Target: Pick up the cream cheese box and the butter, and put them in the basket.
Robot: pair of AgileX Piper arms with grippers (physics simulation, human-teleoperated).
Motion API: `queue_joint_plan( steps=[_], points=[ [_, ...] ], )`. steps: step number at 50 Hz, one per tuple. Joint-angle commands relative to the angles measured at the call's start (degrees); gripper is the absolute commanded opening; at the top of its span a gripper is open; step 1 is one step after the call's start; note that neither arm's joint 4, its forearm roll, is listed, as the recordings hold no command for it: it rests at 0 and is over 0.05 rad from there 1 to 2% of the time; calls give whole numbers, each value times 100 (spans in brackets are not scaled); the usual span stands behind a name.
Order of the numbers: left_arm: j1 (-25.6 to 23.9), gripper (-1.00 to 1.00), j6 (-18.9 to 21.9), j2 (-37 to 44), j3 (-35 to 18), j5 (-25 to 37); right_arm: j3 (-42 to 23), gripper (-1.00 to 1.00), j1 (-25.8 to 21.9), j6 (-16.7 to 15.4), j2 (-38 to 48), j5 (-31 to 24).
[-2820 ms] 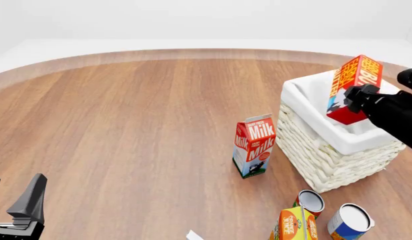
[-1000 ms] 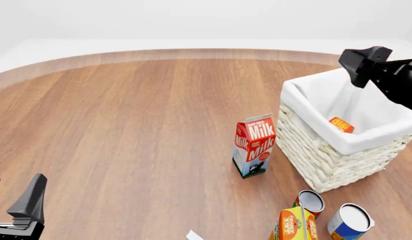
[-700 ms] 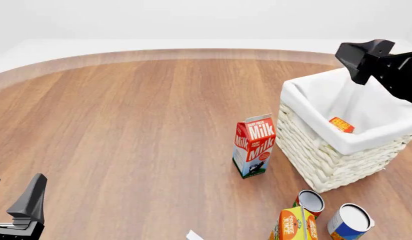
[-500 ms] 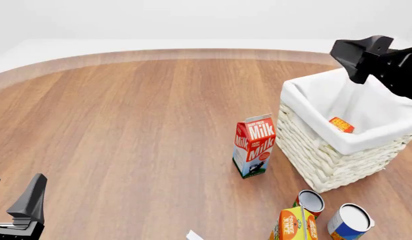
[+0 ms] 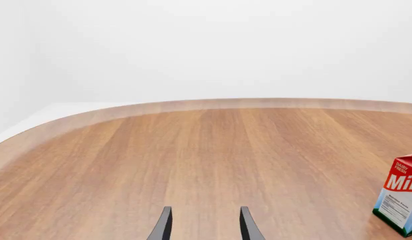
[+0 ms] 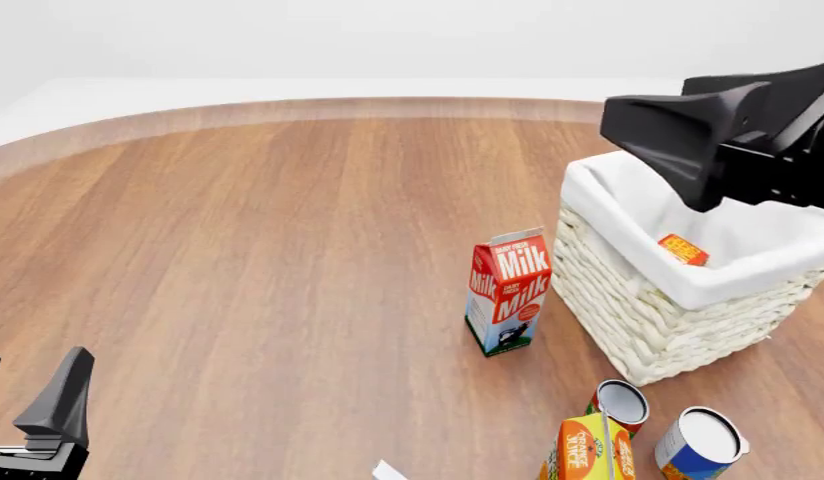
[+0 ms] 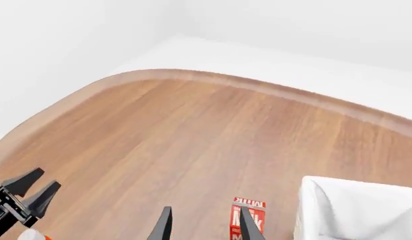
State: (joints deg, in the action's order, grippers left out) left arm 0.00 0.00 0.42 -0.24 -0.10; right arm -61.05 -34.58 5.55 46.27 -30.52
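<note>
The butter (image 6: 683,249) lies inside the basket (image 6: 648,320) against its white lining, while the empty right gripper (image 6: 679,140) hangs above with fingers spread and the left gripper (image 6: 45,420), also spread, sits near the table's (image 6: 252,250) front edge.

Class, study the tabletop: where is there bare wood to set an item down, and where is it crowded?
Bare wood spans from the milk carton to the far curved table edge and toward the left gripper. It is crowded near the basket, orange juice carton and two cans.
</note>
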Motion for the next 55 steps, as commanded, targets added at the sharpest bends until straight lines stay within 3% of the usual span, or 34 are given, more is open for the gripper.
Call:
queue_joint_plan(
  steps=[1,23,31,55],
  points=[
    [0,100,0,0,0,0,-129,100,-497,-314,186,-155],
    [0,100,0,0,0,0,-216,100,-1145,-618,863,-51],
    [0,100,0,0,0,0,166,100,-1391,-752,1033,200],
    [0,100,0,0,0,0,489,100,-1748,-574,1362,479]
  ],
)
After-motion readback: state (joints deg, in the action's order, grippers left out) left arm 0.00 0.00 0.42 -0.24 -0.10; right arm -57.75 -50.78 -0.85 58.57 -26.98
